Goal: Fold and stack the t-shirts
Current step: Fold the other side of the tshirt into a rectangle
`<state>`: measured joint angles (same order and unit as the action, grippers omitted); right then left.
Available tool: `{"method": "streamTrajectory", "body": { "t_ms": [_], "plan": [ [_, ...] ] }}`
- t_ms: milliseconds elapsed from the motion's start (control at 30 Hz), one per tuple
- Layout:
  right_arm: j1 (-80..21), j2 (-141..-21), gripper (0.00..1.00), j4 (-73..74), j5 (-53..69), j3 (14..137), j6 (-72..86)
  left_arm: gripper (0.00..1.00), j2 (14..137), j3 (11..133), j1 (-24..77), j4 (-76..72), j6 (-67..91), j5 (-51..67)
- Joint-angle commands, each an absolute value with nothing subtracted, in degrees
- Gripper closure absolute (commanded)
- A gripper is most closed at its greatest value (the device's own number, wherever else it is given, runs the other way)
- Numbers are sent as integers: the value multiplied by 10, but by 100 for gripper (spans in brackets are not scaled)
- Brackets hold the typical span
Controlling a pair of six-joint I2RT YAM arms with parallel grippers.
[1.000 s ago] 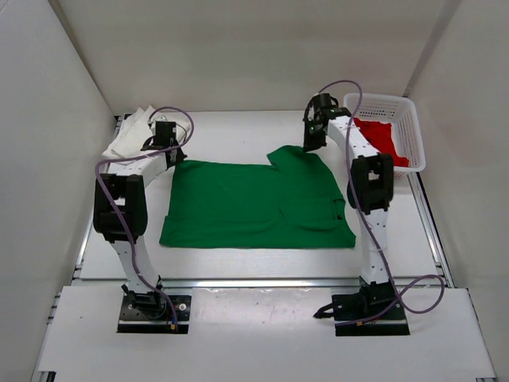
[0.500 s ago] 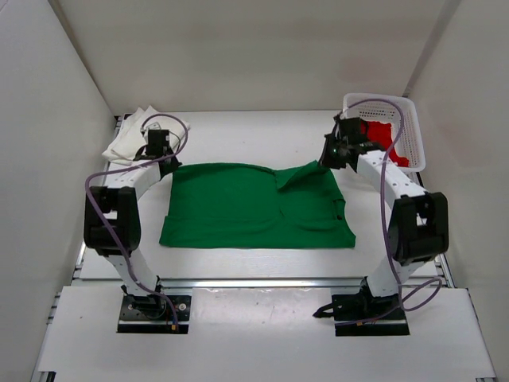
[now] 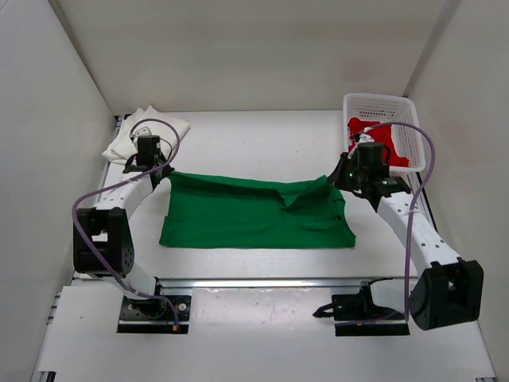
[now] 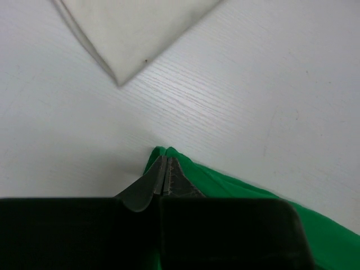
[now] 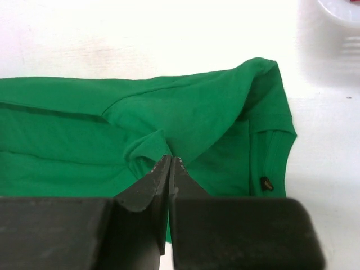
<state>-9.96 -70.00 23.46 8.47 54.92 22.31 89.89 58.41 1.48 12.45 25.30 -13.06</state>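
You're mid-fold on the green t-shirt (image 3: 238,219) lying mid-table, with the left gripper (image 3: 165,173) and right gripper (image 3: 337,177) both pinched shut on its far edge, so next I'd reckon you carry that edge evenly over to the shirt's middle.

White lattice basket (image 3: 411,131) (plastic, open-topped) at the far right corner of the pale wood-grain table (image 3: 254,135); plain white walls (image 3: 238,48) around the table on three sides; metal rail (image 3: 262,281) along its near edge.
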Motion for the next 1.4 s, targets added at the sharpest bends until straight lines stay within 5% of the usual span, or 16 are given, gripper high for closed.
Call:
{"method": "streamTrajectory", "body": {
  "t_ms": [0, 167, 733, 867, 967, 1167, 1267, 1367],
  "plan": [
    [-82, -673, 100, 215, 93, 538, 221, 100, 855, 603, 11, 134, 257, -108],
    [-86, -701, 100, 228, 78, 566, 216, 100, 860, 649, 15, 155, 257, -109],
    [-91, -539, 100, 218, 25, 345, 266, 99, 874, 506, -14, 143, 277, -105],
    [-103, -526, 100, 200, 26, 302, 291, 82, 913, 514, -8, 171, 279, -87],
    [-134, -519, 96, 200, 4, 289, 305, 47, 905, 500, -25, 162, 303, -71],
    [-132, -484, 66, 202, -35, 288, 308, 42, 782, 451, -55, 104, 333, -74],
    [-129, -470, 64, 205, -39, 305, 300, 48, 726, 443, -21, 79, 337, -92],
    [-151, -484, 79, 185, -51, 319, 296, 49, 711, 451, 53, 62, 336, -109]
  ]
}}
